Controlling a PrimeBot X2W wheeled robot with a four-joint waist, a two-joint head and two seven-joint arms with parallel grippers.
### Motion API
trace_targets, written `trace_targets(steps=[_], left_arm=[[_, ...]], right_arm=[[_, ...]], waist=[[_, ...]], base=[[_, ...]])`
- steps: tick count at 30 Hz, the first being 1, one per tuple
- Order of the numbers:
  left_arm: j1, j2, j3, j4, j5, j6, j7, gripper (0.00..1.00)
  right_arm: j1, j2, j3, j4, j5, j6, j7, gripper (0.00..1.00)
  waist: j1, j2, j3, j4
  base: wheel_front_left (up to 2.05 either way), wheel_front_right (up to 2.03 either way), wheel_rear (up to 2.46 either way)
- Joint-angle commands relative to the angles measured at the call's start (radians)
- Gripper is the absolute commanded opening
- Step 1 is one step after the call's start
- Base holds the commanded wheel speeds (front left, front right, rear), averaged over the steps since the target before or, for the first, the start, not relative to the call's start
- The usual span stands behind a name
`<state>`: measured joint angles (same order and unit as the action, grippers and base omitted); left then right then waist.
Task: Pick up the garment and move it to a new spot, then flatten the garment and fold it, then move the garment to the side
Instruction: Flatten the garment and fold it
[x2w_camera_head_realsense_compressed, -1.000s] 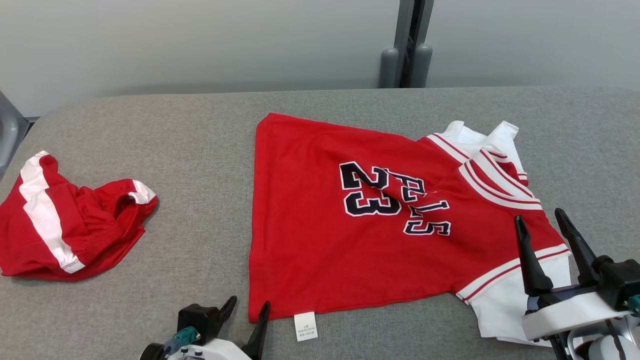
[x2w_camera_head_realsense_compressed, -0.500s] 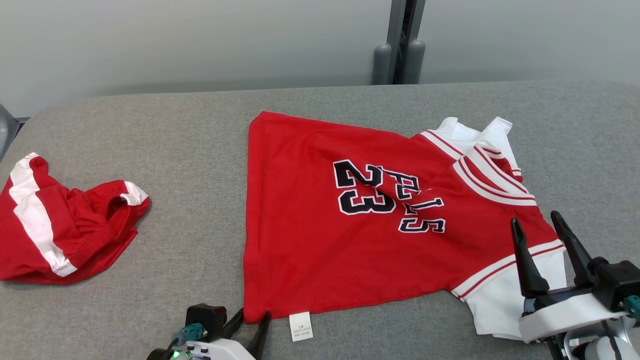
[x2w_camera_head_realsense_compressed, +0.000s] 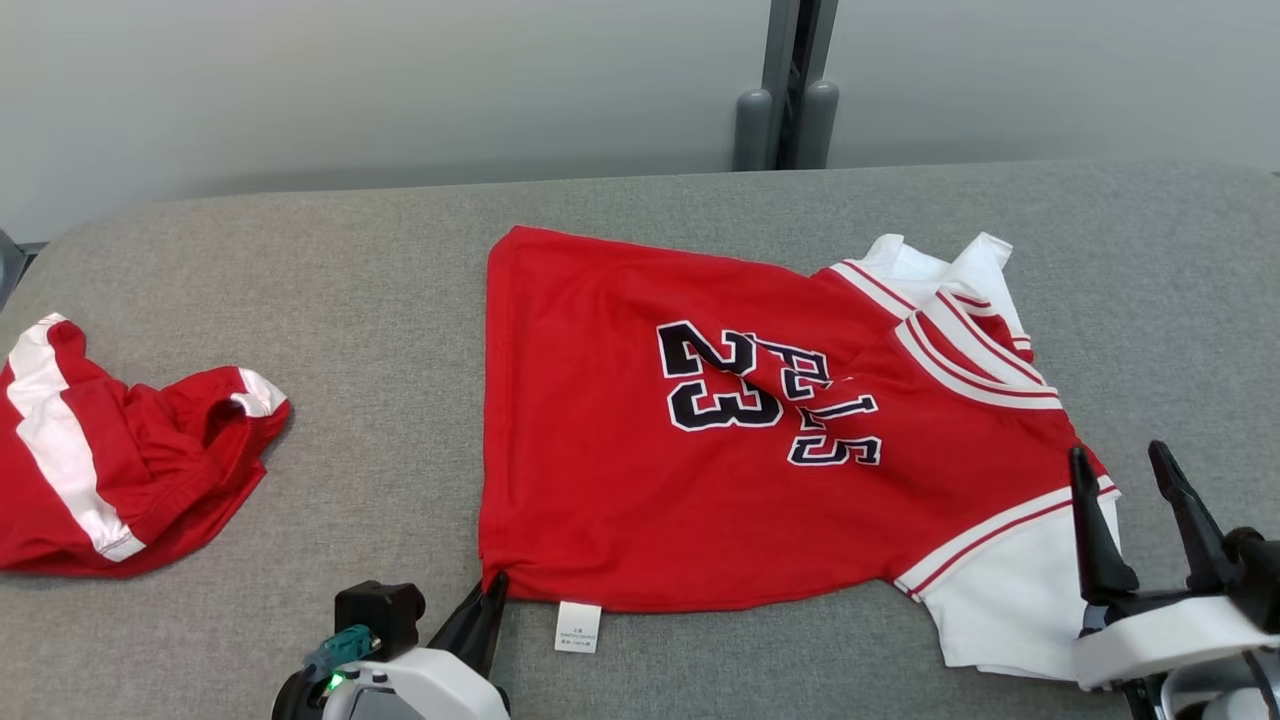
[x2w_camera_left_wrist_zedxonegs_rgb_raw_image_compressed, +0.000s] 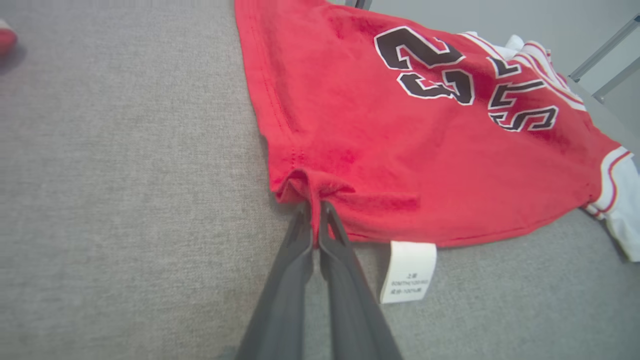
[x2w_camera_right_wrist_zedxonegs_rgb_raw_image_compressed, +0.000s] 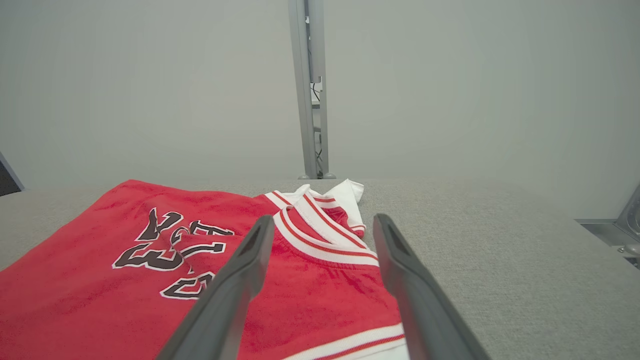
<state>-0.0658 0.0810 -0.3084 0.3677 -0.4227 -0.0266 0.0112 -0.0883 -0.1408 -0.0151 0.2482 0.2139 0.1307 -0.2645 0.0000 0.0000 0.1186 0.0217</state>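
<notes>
The grey padded table (x2w_camera_head_realsense_compressed: 350, 260) carries the red number-23 jersey (x2w_camera_head_realsense_compressed: 700, 500) at its centre. The jersey's long axis runs 9 to 3 o'clock, with the hem pointing to 9 and the collar and white sleeves to 3. Crumpled red shorts (x2w_camera_head_realsense_compressed: 110, 460) lie well apart at the table's 9 o'clock. The right gripper (x2w_camera_head_realsense_compressed: 1118, 460) hangs with its jaws wide apart and empty at the jersey's 4 o'clock, over the near white sleeve (x2w_camera_head_realsense_compressed: 1010, 590). The left gripper (x2w_camera_left_wrist_zedxonegs_rgb_raw_image_compressed: 313, 212) is clamped on the hem corner at 7 o'clock, with cloth bunched between its fingers. The white care label (x2w_camera_head_realsense_compressed: 578, 627) lies just beside it. Each arm is nearest its own end, so the lift likely waits on the right gripper closing on the sleeve end.
</notes>
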Motion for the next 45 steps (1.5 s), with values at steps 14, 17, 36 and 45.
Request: trace_targets(steps=[14, 17, 36, 45], left_arm=[[0.004, 0.002, -0.02, -0.019, -0.031, -0.014, 0.013, 0.0], [-0.002, 0.002, -0.025, -0.018, -0.037, -0.022, 0.019, 0.0], [-0.012, 0.014, -0.037, -0.013, -0.047, -0.01, 0.01, 0.0], [-0.004, 0.02, -0.04, -0.02, -0.054, -0.003, 0.01, 0.0]], right_arm=[[0.125, 0.05, -0.092, 0.097, 0.083, 0.0, 0.057, 1.0], [0.144, 0.058, -0.103, 0.124, 0.113, 0.0, 0.093, 1.0], [0.118, 0.057, -0.063, 0.239, 0.201, 0.0, 0.141, 0.11], [0.095, 0.039, -0.052, 0.201, 0.204, 0.0, 0.092, 0.0]], waist=[[0.0, 0.0, -0.002, -0.034], [0.0, 0.0, 0.001, -0.04], [0.0, 0.0, -0.002, -0.031], [0.0, 0.0, -0.004, -0.023]], base=[[0.0, 0.0, 0.0], [0.0, 0.0, 0.0], [0.0, 0.0, 0.0], [0.0, 0.0, 0.0]])
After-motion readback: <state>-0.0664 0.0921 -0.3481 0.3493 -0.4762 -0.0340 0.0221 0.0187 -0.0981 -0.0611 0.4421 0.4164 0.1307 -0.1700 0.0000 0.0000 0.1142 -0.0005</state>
